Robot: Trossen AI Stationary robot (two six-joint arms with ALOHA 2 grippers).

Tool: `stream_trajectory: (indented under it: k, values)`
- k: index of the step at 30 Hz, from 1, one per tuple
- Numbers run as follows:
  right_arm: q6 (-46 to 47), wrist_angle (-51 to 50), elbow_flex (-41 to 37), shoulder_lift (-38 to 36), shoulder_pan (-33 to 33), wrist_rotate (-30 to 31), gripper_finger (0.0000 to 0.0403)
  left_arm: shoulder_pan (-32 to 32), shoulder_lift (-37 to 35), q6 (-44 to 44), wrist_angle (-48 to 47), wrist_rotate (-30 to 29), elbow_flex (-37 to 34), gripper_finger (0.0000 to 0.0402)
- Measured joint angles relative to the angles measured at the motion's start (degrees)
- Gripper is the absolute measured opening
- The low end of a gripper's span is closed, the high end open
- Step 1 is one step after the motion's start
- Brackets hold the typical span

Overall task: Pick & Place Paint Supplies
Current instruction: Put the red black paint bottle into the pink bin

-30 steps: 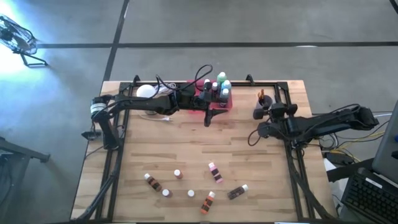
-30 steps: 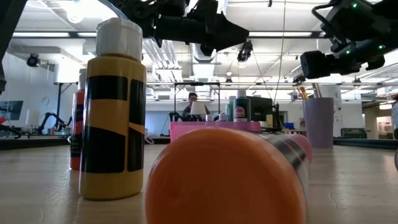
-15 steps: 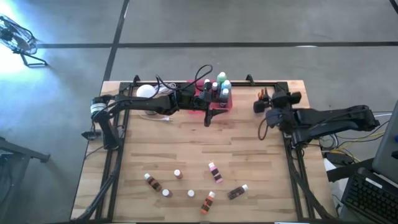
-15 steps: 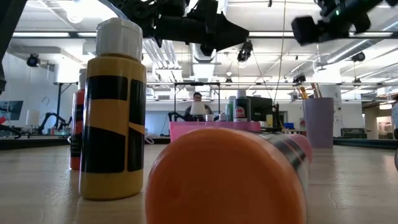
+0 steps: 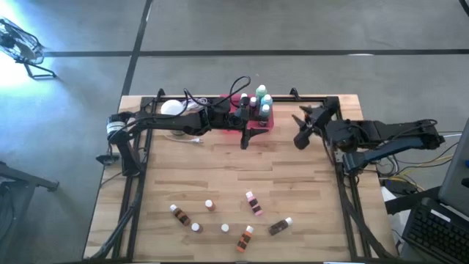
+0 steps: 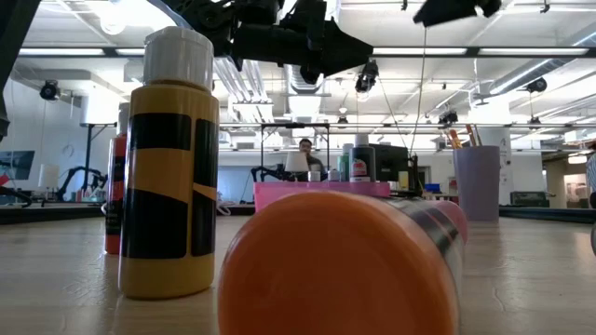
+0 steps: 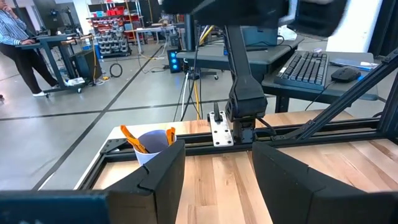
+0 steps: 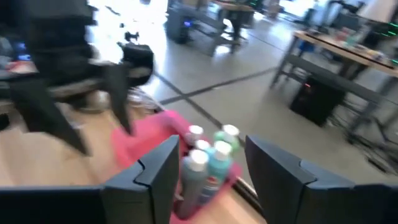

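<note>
Several small white-capped bottles (image 5: 253, 203) lie and stand scattered near the table's front edge. In the low view a yellow-and-black one (image 6: 170, 177) stands upright and an orange one (image 6: 340, 265) lies on its side. The pink tray (image 5: 270, 123) at the far middle holds green, blue and other bottles (image 8: 208, 160) standing on their bases. My left gripper (image 5: 255, 132) hovers open at the tray's near edge, nothing between its fingers (image 7: 217, 155). My right gripper (image 5: 300, 130) hangs open and empty to the tray's right, raised well above the table (image 6: 456, 9) and facing the tray (image 8: 211, 162).
A lilac cup (image 6: 477, 181) with brushes (image 7: 146, 138) stands at the far right, near my right gripper. A white globe lamp (image 5: 173, 107) with a cord lies under my left arm at the far left. Bare wood (image 5: 220, 172) spreads across the table's middle.
My right gripper has risen well above the table, moved a little toward the far edge and the tray, and turned so that it faces the tray. My left arm, the tray and the bottles have kept still.
</note>
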Motion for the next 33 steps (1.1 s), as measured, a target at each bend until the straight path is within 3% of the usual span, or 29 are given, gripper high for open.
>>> stream_trajectory:
  k: [11,16,23,29,33]
  values:
    - [0.61,0.06,3.00,6.86,9.81,0.36,0.0119,0.00,0.00,-0.39,0.00,0.00,0.00,0.0193]
    - [2.32,-0.35,2.86,10.38,12.57,0.36,0.0092,-0.15,-0.15,-14.26,-1.79,0.18,-0.04,0.0193]
    - [6.58,-1.39,2.30,13.30,15.25,0.51,0.0058,0.65,-0.33,-21.97,-2.81,0.32,1.24,0.0193]
    - [9.94,-2.84,1.88,13.81,17.26,0.42,0.0039,0.06,-4.14,-16.99,-22.50,11.86,3.38,0.0192]
    - [12.85,-4.72,1.54,13.70,18.25,0.47,0.0033,-4.21,-9.70,-7.46,-38.57,5.77,3.06,0.0192]
